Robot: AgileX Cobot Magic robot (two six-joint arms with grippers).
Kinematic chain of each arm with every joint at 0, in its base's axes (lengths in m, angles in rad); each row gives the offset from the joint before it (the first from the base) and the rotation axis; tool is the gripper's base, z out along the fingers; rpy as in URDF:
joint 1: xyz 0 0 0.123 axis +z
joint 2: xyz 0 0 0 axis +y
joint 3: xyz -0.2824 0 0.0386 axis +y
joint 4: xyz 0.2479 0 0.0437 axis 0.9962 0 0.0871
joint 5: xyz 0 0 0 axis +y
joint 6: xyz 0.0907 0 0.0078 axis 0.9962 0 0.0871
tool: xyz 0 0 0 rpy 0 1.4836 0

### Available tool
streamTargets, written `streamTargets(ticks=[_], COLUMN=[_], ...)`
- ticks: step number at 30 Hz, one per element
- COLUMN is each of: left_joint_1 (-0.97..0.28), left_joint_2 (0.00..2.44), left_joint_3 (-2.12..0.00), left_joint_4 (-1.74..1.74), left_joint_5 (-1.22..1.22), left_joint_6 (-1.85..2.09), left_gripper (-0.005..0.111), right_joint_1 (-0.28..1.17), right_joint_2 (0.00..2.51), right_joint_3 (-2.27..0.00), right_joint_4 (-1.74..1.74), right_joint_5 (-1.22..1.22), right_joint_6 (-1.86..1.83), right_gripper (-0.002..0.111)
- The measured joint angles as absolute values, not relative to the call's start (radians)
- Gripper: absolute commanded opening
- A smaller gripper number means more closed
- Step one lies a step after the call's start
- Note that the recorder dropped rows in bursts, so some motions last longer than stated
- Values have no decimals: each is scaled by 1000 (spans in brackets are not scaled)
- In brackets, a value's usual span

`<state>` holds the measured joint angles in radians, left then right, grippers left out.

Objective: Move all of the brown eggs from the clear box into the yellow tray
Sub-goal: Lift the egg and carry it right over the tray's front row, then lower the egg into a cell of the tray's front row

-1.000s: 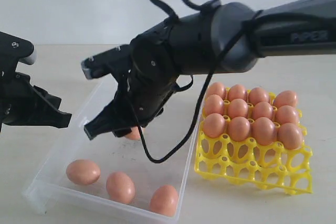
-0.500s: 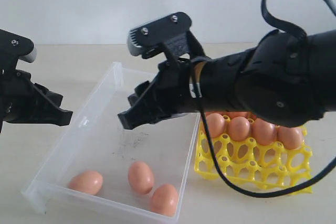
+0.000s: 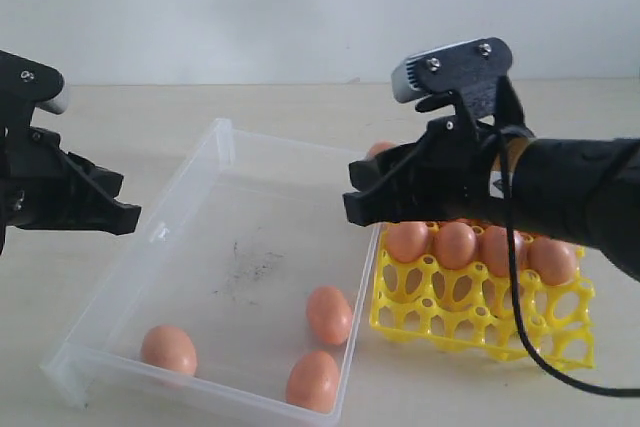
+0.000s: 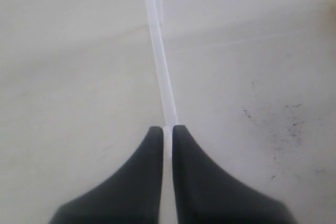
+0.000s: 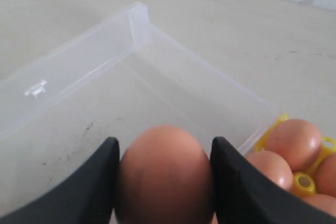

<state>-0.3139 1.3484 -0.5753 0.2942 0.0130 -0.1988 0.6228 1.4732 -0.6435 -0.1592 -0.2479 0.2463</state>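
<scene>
The clear box (image 3: pixel 215 147) lies left of centre and holds three brown eggs (image 3: pixel 168 349), (image 3: pixel 329 314), (image 3: pixel 313 380) near its front wall. The yellow tray (image 3: pixel 480 322) stands to its right with several eggs (image 3: pixel 455 244) in the back cups, and its front row shows bare. My right gripper (image 5: pixel 165 140) is shut on a brown egg (image 5: pixel 165 182) and hangs over the box's right edge beside the tray (image 5: pixel 282 119). In the exterior view that gripper (image 3: pixel 372 185) hides most of its egg (image 3: pixel 378 150). My left gripper (image 4: pixel 168 128) is shut on nothing near the box's left wall (image 4: pixel 159 66).
A pale table (image 3: pixel 560 107) carries everything, with a plain light wall behind. The right arm's black cable (image 3: pixel 520 347) loops down in front of the tray. Dark specks (image 3: pixel 245 272) mark the box floor.
The right gripper has carried its egg up and to the right, from inside the box to its right edge by the tray. One loose egg in the box has rolled to the right. The left gripper stays put.
</scene>
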Motion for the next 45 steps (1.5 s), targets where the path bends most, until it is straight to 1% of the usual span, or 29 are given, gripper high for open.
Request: streamTargets(ticks=[6,10,13,16,19,27,35,45], left_joint_1=[-314,-314,-314,-314,-314,-314,-314,-314], left_joint_2=[1348,1348,1348,1348,1348,1348,1348,1348], left_joint_3=[-575,-575,-575,-575,-575,-575,-575,-575], left_joint_4=[294,294,295,295,295,295,295,295], left_joint_5=[-16,-42,-61,-74,-80,-86,-117,-124], left_joint_6=[-193,-193,-191,-191,-191,-191,-191,-191], left_gripper=[4,4,4,4,4,4,4,4], right_joint_1=[619,619,619,619,619,619,619,619], right_joint_2=[1439,1437,1437,1437,1437,1613,1618,1618], right_joint_3=[-447,-339,-298,-291,-291,-291,-291,-378], right_joint_4=[144,189,149,0,-71,-99,-95,-93], right_joint_5=[-553,-653,-677,-717,-750,-882,-877,-724], right_joint_6=[40,28,78,156,169,219,228,240], right_gripper=[0,0,0,0,0,0,0,0])
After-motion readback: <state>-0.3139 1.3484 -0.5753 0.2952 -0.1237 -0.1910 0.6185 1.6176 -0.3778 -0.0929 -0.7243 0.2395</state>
